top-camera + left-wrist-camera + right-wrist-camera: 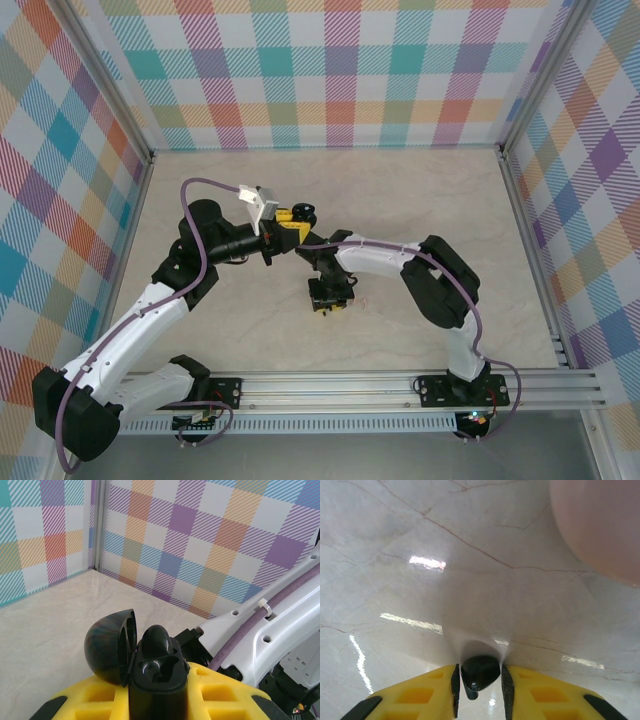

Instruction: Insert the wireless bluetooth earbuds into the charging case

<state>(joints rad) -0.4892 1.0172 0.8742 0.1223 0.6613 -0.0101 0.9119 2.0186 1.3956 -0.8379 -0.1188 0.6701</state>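
Observation:
My left gripper (pixel 159 692) is shut on a black charging case (pixel 159 677), held up off the table with its lid (pixel 107 647) swung open to the left. One black earbud (pixel 156 640) sits in the far socket; the near socket is empty. In the top view this gripper (pixel 290 222) hangs mid-table. My right gripper (pixel 480 682) is down at the marble table (pixel 420 605), its dark pads close against both sides of a second black earbud (pixel 481 671) lying there. From above, the right gripper (pixel 328 298) points down just below and right of the left one.
A pale pink rounded thing (pixel 600 525), blurred, fills the upper right corner of the right wrist view, near the gripper. The right arm's white link (pixel 280 630) and purple cable pass close beside the held case. Checked walls (pixel 330 70) enclose the table.

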